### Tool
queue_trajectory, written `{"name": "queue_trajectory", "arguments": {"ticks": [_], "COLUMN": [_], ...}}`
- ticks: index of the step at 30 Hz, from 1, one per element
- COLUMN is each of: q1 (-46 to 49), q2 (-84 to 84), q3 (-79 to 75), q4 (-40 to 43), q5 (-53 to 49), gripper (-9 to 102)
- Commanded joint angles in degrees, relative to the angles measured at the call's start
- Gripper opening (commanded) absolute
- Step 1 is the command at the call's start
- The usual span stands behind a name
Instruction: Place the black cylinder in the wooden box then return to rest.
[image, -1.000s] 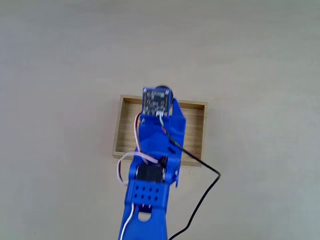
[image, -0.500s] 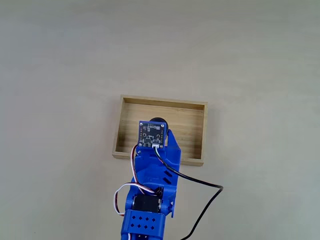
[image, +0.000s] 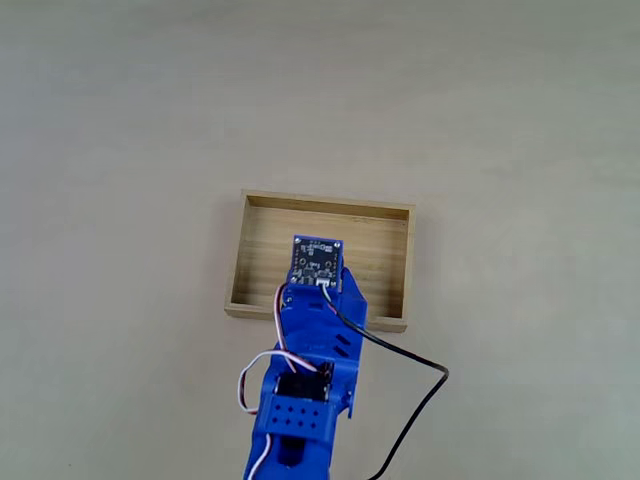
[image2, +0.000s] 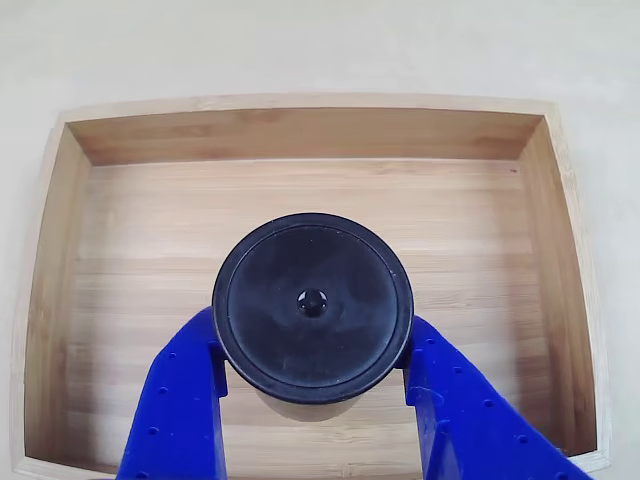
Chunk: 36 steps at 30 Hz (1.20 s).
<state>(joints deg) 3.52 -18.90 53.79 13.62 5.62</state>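
The black cylinder (image2: 312, 300) appears from above as a round matte top with a small centre dimple. My gripper (image2: 312, 346) is shut on it, one blue finger (image2: 185, 385) pressing its left side and the other its right. It is inside the wooden box (image2: 300, 135), over the middle of the plank floor and somewhat nearer the front wall. I cannot tell whether its base touches the floor. In the fixed view the blue arm (image: 318, 325) reaches from the bottom edge over the wooden box (image: 325, 204), and its camera board (image: 316, 262) hides the cylinder.
A black cable (image: 405, 350) loops from the arm out to the right of the box onto the pale table (image: 120, 120). White and red wires curl at the arm's left side. Bare table surrounds the box on all sides.
The arm has drawn back from the box's far wall to its middle, then shifted slightly right. The cylinder's top, visible beside the board earlier, is now under it.
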Motion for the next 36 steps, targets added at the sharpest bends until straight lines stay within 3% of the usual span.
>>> {"name": "queue_trajectory", "arguments": {"ticks": [1,36], "q1": [0.35,-1.05], "q2": [2.29,11.34], "q3": [-9.14,-13.97], "q4": [-2.29,-5.71], "q5": [-0.79,-0.18], "gripper": [16,16]}}
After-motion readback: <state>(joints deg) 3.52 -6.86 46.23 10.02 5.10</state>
